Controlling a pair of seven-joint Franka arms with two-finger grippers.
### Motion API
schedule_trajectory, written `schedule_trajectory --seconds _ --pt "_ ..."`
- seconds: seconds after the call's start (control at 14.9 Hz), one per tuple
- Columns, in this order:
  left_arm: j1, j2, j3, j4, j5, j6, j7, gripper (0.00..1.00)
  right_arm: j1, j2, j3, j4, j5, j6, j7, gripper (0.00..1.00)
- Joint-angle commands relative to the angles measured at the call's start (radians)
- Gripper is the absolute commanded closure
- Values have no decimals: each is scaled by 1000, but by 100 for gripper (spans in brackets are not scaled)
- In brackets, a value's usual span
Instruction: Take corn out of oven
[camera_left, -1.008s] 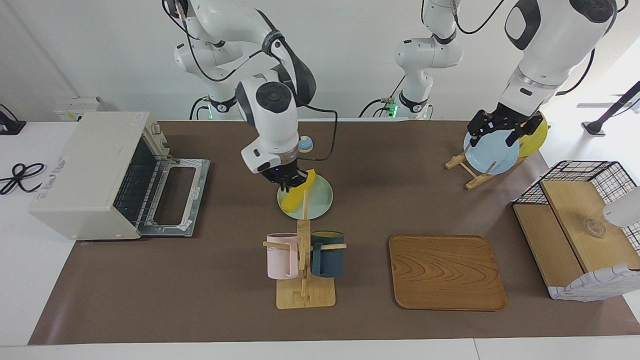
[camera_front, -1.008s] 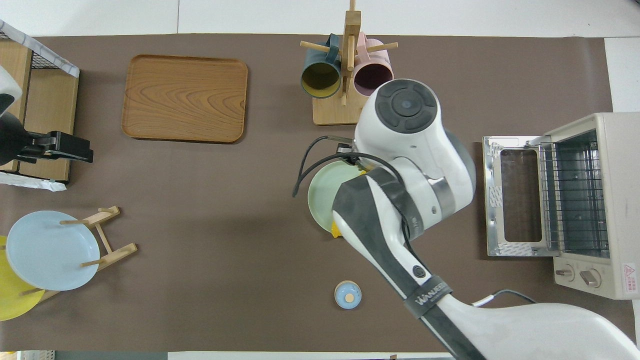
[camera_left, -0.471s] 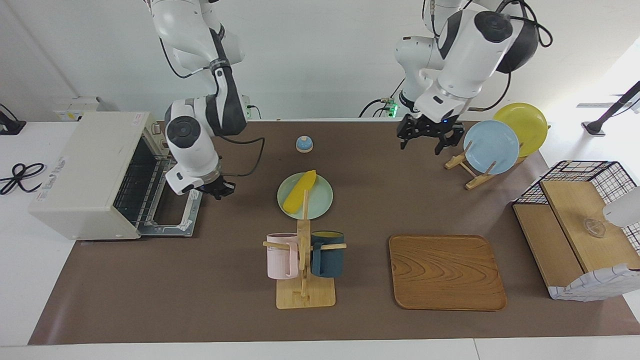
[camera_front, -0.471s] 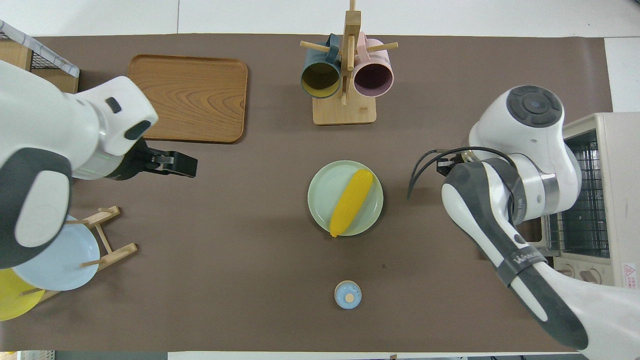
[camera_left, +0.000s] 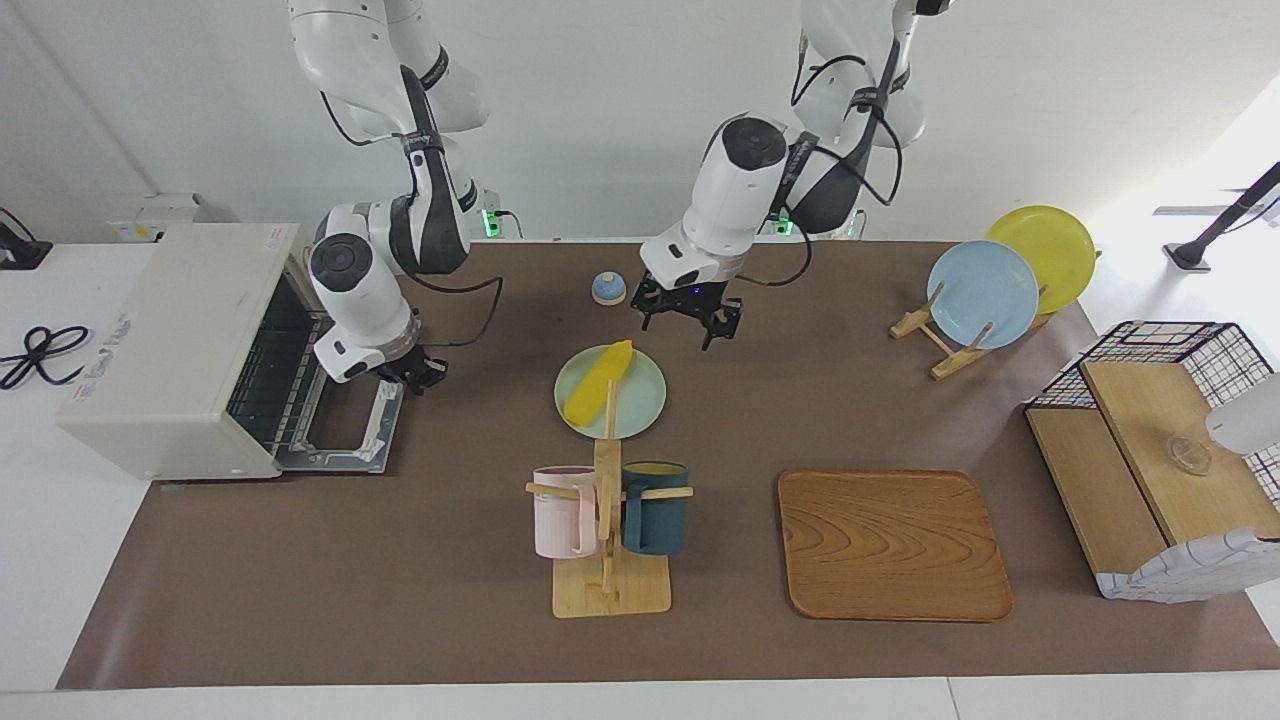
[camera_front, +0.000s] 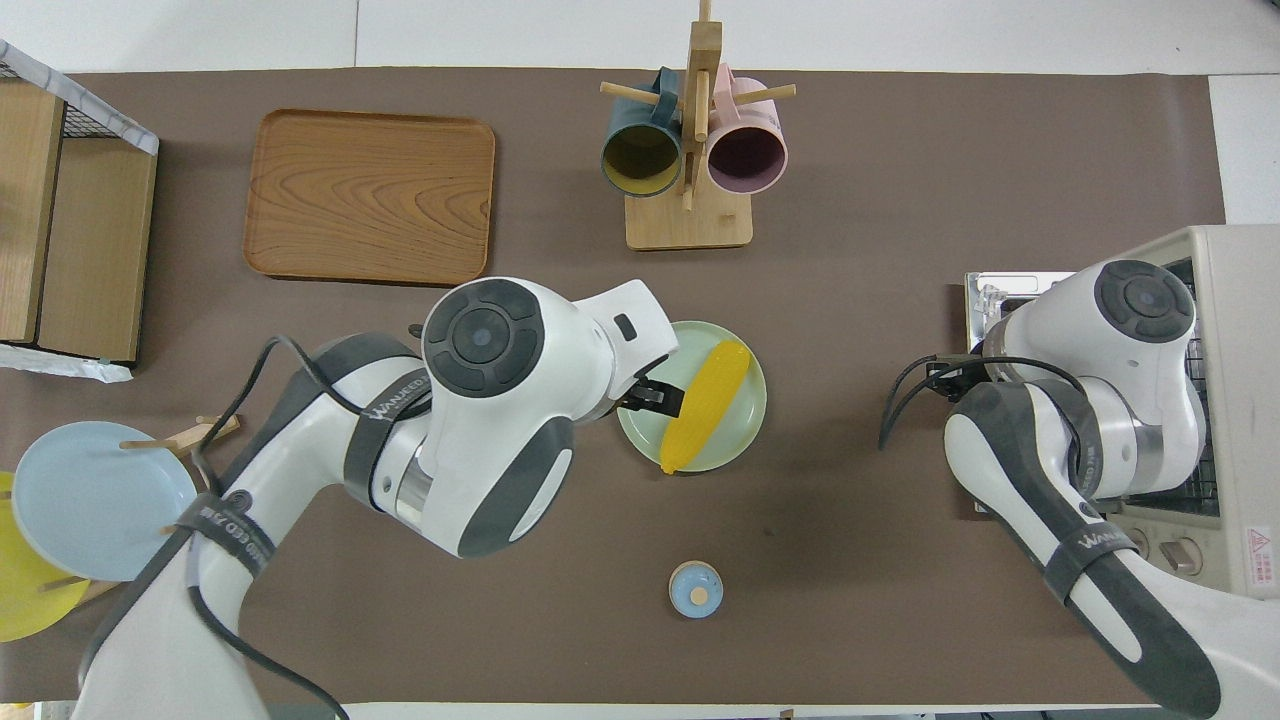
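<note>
- I am seeing the right gripper (camera_left: 412, 375) hanging at the middle of the outer edge of the dropped door of the oven (camera_left: 170, 345), fingers together and holding nothing; a second ago it was setting the corn down, so I am reading the removal as done and this arm as heading for the door.
- The left gripper (camera_left: 690, 318) is now hovering over the mat just beside the green plate (camera_left: 640, 405), fingers apart and empty, having swung in from the plate rack (camera_left: 935, 340).
- The corn (camera_left: 597, 383) is lying slantwise on the green plate, near the middle of the table, well apart from the oven.
- The oven is standing open, and I am seeing only its wire rack inside.
- Farther out, the mug stand (camera_left: 608, 560) is carrying a pink mug (camera_left: 562, 510) and a dark blue mug (camera_left: 656, 505).
- The wooden tray (camera_left: 890, 545) is sitting beside it with nothing on it.
</note>
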Motion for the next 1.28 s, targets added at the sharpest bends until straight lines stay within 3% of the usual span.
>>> schedule_trajectory --seconds 0.0,0.34,0.81,1.14,1.21 --pt "-61 127 18 88 -22 43 -3 0 -59 -30 12 -48 -9 40 -68 100" --pt "-75 255 16 184 -20 71 -2 0 -54 -25 11 -10 -21 4 -70 100" --pt "-128 280 16 136 -33 149 -3 0 -73 -30 8 275 -167 -354 -137 100" --pt "-150 277 18 111 -34 163 -14 0 -168 -100 12 317 -162 -449 -283 100" --pt "-150 275 18 109 -34 163 -23 7 -159 -104 17 350 -159 -494 -278 100"
